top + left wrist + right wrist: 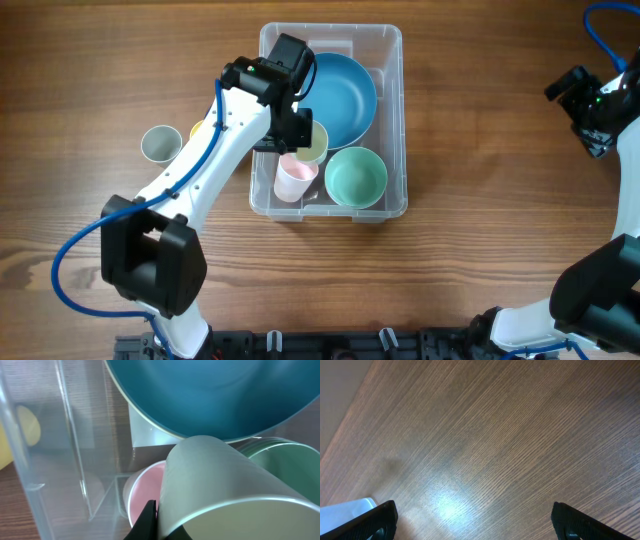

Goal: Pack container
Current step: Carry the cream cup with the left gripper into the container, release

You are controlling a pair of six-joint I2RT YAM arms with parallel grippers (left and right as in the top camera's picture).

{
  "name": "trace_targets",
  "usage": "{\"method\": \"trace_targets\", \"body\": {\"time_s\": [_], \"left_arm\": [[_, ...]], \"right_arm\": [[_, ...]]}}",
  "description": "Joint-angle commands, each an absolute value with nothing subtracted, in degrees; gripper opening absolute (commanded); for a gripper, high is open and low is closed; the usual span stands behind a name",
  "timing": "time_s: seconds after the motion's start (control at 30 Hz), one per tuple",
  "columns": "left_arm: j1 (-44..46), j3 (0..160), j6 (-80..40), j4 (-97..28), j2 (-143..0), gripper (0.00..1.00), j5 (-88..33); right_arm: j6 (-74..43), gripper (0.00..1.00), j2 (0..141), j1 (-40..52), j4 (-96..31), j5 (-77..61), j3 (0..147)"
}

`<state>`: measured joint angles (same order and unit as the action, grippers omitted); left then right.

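Observation:
The clear plastic container [392, 120] stands at the table's middle. In it lie a large blue bowl [340, 95], a mint green bowl [357, 177] and a pink cup [295, 180]. My left gripper [300, 135] is inside the container, shut on the rim of a pale green cup [316, 148], held above the pink cup. In the left wrist view the pale green cup [220, 485] fills the lower right, the pink cup [145, 492] lies below it, the blue bowl [215, 395] above, and the container's wall [70, 445] at left. My right gripper [472, 520] is open over bare wood.
A grey cup [160, 144] and a yellow object [202, 130], partly hidden by the left arm, stand on the table left of the container. The right arm [600, 105] is at the far right edge.

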<state>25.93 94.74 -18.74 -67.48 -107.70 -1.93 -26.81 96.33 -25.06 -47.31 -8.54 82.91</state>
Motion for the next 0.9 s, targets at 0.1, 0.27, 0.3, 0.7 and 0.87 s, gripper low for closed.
{"method": "trace_targets", "body": {"time_s": [0.1, 0.27, 0.3, 0.7, 0.87], "left_arm": [[26.0, 94.8, -20.0, -68.4, -103.7, 0.04, -0.1], [26.0, 94.8, -20.0, -73.1, -102.1, 0.04, -0.1], [26.0, 94.8, -19.9, -74.2, -102.0, 0.04, -0.1], [26.7, 94.8, -20.0, -80.5, -101.9, 0.37, -0.6], [24.8, 97.4, -20.0, -80.5, -99.8, 0.37, -0.3]], "right_arm": [[-27.1, 1.00, 96.8, -24.9, -47.2, -8.6, 82.9], [-27.1, 1.00, 96.8, -24.9, -47.2, -8.6, 82.9], [-27.1, 1.00, 96.8, -24.9, -47.2, -8.6, 82.9], [-27.1, 1.00, 96.8, -24.9, -47.2, -8.6, 82.9], [-27.1, 1.00, 96.8, -24.9, -47.2, -8.6, 82.9]]}}
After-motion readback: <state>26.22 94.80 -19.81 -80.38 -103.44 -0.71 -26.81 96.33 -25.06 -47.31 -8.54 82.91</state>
